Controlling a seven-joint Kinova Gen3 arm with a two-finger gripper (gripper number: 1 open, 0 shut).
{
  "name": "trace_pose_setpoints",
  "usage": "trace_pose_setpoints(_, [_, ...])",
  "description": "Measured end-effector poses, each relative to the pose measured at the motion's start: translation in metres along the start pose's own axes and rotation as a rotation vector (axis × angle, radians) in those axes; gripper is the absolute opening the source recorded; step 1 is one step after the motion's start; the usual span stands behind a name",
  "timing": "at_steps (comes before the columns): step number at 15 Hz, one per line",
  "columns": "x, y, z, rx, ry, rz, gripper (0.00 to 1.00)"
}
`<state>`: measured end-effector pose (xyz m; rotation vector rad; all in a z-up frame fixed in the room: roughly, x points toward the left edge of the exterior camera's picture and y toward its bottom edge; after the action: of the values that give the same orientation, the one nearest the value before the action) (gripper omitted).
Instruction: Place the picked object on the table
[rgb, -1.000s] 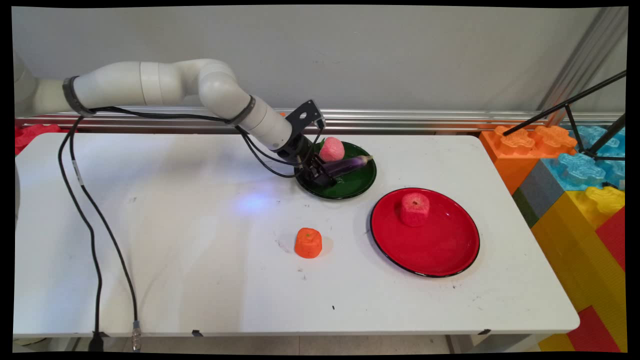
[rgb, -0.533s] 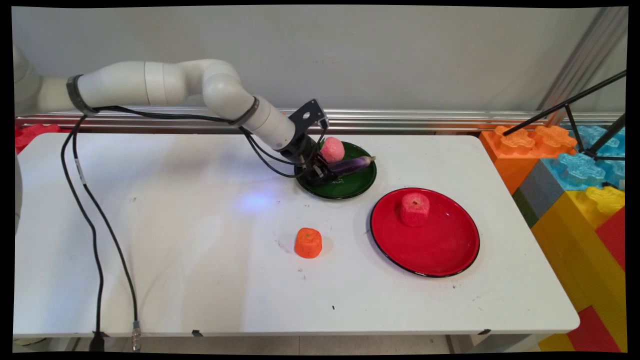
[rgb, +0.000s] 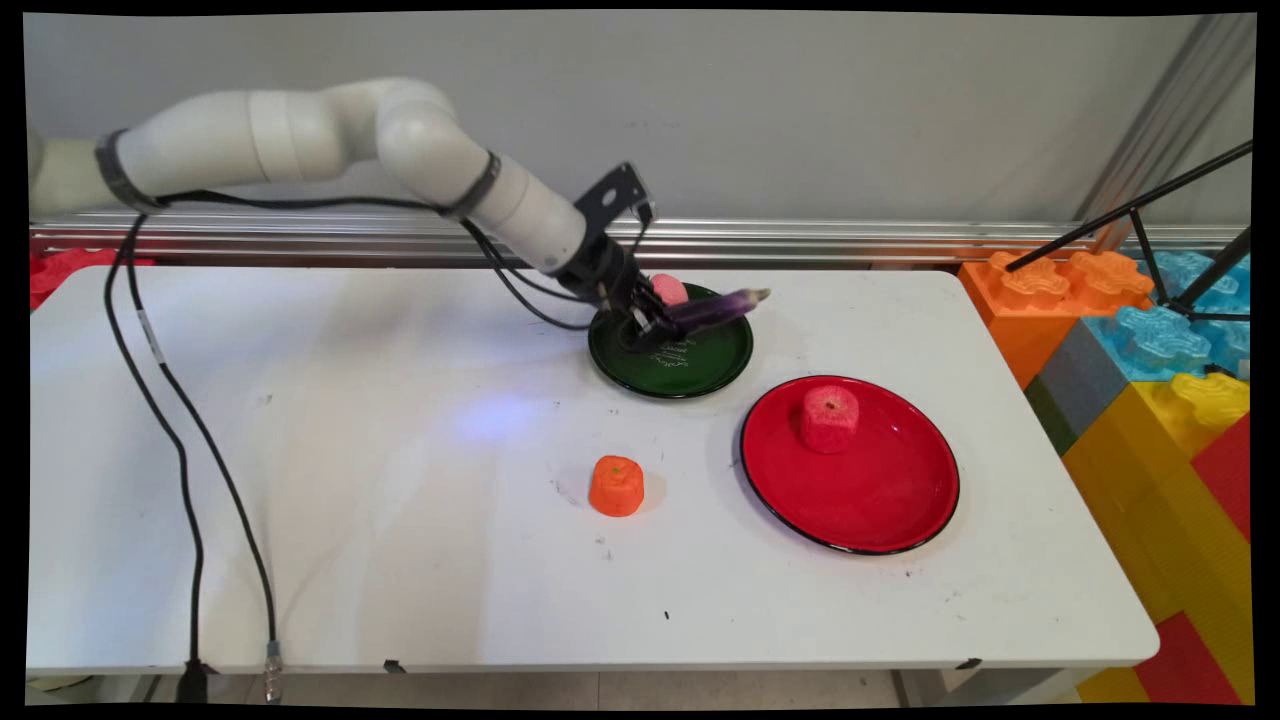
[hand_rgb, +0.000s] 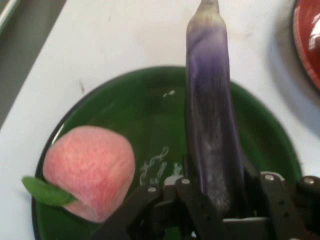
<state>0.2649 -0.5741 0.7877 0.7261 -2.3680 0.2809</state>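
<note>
- A white table (rgb: 400, 560) stood before a pale grey wall, with a metal rail running along its far edge and a stack of big coloured toy blocks (rgb: 1150, 350) off its right end.
- The gripper (rgb: 655, 325) hung low over the green plate (rgb: 700, 375), which sat toward the far side of the table, a little right of the middle.
- Its fingers were clamped on the thick end of a purple eggplant (rgb: 712, 310); in the hand view the eggplant (hand_rgb: 212, 130) ran straight out from between the black fingers (hand_rgb: 200, 210).
- The eggplant was lifted clear of the plate, its pale tip pointing right and slightly upward, reaching past the plate's far right rim.
- A pink peach (rgb: 668, 288) lay on the far part of the green plate, just behind the gripper; the hand view showed it (hand_rgb: 90, 172) with a green leaf at its side, resting on the plate (hand_rgb: 145, 110) beside the eggplant but apart from it.
- A larger red plate (rgb: 880, 510) lay to the right of and nearer than the green one, the two close but not touching.
- A red apple-like fruit (rgb: 829, 417) sat on the far part of the red plate.
- An orange fruit (rgb: 616, 485) stood alone on the bare table, near of the green plate and left of the red one.
- Black cables (rgb: 180, 440) hung from the arm down across the left of the table to its near edge.
</note>
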Motion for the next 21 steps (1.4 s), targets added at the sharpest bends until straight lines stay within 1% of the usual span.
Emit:
trace_pose_setpoints(4, [0.008,0.000,-0.047,-0.043,0.045,0.068,0.00])
trace_pose_setpoints(6, [0.005,-0.001,-0.070,-0.073,0.060,0.117,0.00])
trace_pose_setpoints(8, [0.000,-0.003,-0.086,-0.094,0.071,0.163,0.00])
trace_pose_setpoints(9, [-0.002,-0.005,-0.092,-0.104,0.074,0.186,0.00])
trace_pose_setpoints(12, [-0.012,-0.013,-0.108,-0.143,0.081,0.296,0.00])
trace_pose_setpoints(14, [-0.019,-0.017,-0.114,-0.161,0.076,0.362,0.00])
trace_pose_setpoints(17, [-0.031,-0.025,-0.124,-0.209,0.074,0.480,0.00])
trace_pose_setpoints(19, [-0.040,-0.030,-0.128,-0.239,0.062,0.528,0.00])
trace_pose_setpoints(21, [-0.046,-0.032,-0.129,-0.253,0.050,0.540,0.00])
